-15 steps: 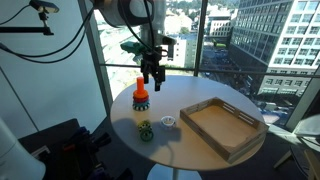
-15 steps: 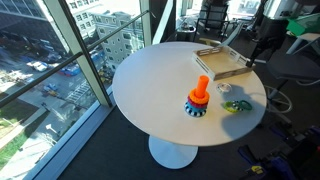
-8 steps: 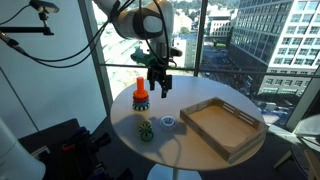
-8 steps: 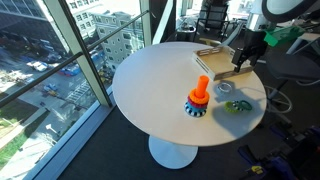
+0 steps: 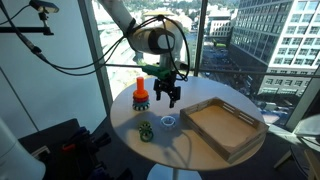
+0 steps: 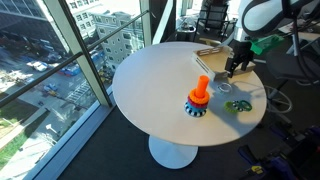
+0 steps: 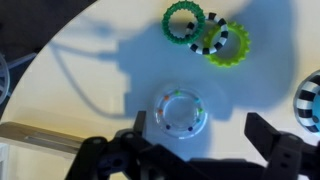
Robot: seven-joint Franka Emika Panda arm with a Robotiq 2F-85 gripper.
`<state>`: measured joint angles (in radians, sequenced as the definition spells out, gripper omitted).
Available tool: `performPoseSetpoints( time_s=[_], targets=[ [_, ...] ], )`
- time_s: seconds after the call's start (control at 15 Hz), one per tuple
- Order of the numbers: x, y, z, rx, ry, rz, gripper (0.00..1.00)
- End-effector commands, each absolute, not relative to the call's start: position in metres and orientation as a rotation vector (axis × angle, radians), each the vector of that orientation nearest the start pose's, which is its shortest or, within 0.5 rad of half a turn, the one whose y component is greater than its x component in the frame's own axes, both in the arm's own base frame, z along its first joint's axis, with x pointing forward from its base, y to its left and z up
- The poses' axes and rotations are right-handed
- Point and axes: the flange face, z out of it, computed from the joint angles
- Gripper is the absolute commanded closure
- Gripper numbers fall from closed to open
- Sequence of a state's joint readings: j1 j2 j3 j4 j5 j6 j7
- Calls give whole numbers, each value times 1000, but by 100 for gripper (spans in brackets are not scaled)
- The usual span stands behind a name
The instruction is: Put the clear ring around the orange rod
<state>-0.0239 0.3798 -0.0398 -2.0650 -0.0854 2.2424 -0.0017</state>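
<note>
The clear ring (image 7: 180,113) lies flat on the white table, whitish and see-through with small coloured dots; it also shows in both exterior views (image 5: 168,122) (image 6: 225,88). The orange rod (image 5: 140,89) stands upright with coloured rings stacked around it in both exterior views (image 6: 201,90). My gripper (image 7: 200,140) is open and empty, hanging above the clear ring with a finger on each side of it in the wrist view. It shows in both exterior views (image 5: 170,98) (image 6: 233,66).
A wooden tray (image 5: 222,127) (image 6: 220,60) sits on the round table (image 6: 160,80). A green ring (image 7: 184,21) and a yellow-green and dark ring (image 7: 224,40) lie together (image 5: 146,129) (image 6: 237,105). Windows stand behind the table.
My gripper has moved a little sideways and come down over the clear ring. The rings and rod have not moved.
</note>
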Motion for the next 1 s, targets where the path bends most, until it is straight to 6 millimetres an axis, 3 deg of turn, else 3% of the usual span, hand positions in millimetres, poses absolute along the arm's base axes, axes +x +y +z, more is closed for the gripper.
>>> performPoseSetpoints(
  time_s=[0.0,0.47,0.6,0.67,0.93],
  targets=[
    [592,-48,211,-3203,1,306,0],
    [602,-46,180,-3184,96,239,0],
    [600,-45,188,-3161,126,252,0],
    [596,-44,178,-3181,77,269,0],
    [596,-43,176,-3180,113,275,0]
  ],
)
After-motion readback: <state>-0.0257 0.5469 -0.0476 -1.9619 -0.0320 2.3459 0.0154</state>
